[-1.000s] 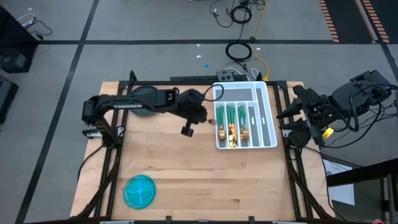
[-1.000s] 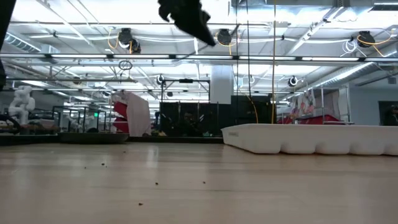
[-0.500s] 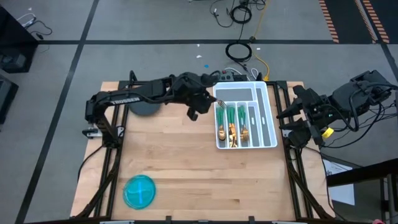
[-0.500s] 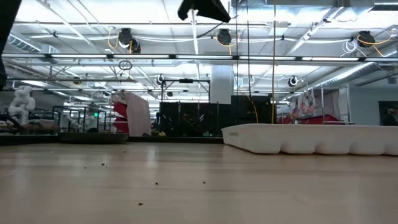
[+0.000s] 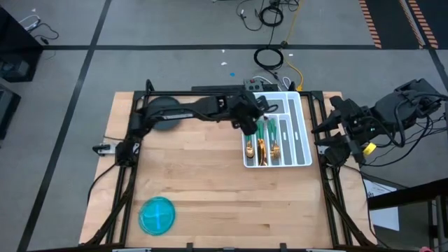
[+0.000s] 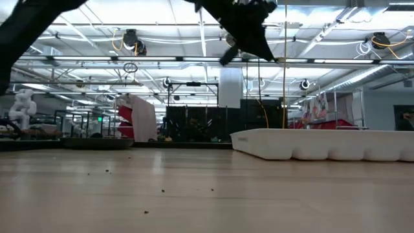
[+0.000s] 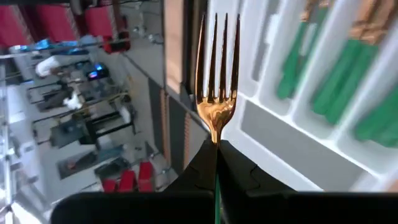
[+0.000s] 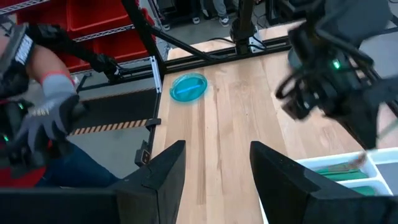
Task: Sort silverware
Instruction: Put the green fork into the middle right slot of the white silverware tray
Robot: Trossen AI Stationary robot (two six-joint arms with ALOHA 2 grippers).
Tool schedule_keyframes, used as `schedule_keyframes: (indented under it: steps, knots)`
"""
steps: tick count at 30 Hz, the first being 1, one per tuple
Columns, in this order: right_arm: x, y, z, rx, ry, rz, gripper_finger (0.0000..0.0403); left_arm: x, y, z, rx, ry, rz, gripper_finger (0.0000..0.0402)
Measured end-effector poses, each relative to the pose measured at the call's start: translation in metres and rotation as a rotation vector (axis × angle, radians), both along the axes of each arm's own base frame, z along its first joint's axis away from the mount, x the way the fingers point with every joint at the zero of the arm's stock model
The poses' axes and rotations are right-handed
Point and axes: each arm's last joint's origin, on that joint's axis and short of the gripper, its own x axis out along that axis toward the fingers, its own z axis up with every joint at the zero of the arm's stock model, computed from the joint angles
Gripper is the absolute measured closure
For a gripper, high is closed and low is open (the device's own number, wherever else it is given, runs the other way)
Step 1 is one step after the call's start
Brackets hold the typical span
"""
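Observation:
My left gripper point(image 5: 253, 119) is shut on a gold fork point(image 7: 216, 81) with a slim green handle and hangs over the far left part of the white tray point(image 5: 305, 143). It also shows high up in the low view point(image 6: 249, 29). More silverware point(image 5: 264, 140) with green handles point(image 7: 336, 74) lies in the tray's compartments. My right gripper point(image 8: 214, 180) waits open off the table's right edge point(image 5: 334, 140), nothing between its fingers. My left gripper pinches the fork between its two fingers at the neck point(image 7: 216, 148), where the gold head meets the green handle. The fork lies along the fingers, its tines sticking out past the fingertips. The fingers slant down from the table's left side. The fork is lifted clear above the tray.
A round blue bowl point(image 5: 157, 214) sits near the table's front left corner. A dark round disc point(image 5: 162, 112) lies at the far left. Bare wood lies between bowl and tray. A person's gloved hand point(image 8: 46, 112) shows beyond the table in the right wrist view.
My left gripper has gone toward the table's right edge, from the table's middle to above the tray's far left part, and has rolled at the wrist. It has stayed shut on the fork, which has travelled with it clear of the table.

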Motion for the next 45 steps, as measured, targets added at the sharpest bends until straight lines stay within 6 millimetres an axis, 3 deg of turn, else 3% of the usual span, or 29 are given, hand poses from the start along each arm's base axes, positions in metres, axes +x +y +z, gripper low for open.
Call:
schedule_keyframes:
  steps: [9, 15, 27, 37, 45]
  knots:
    - [-0.012, -0.006, 0.0, -0.005, -0.003, 0.007, 0.0232, 0.035, -0.008, -0.047, 0.025, 0.063, -0.054, 0.04]
    - [-0.018, -0.009, -0.001, -0.011, 0.003, 0.009, 0.0232, 0.049, -0.018, -0.068, -0.025, 0.054, -0.088, 0.04]
    - [-0.018, -0.008, -0.002, -0.019, 0.016, 0.041, 0.0232, 0.071, -0.016, -0.118, -0.06, 0.093, -0.101, 0.04]
    - [-0.018, -0.008, -0.002, -0.04, 0.015, 0.058, 0.0232, 0.071, -0.022, -0.123, -0.107, 0.111, -0.169, 0.04]
    - [-0.018, -0.008, -0.002, -0.046, 0.015, 0.081, 0.0232, 0.068, -0.027, -0.126, -0.018, 0.187, -0.28, 0.04]
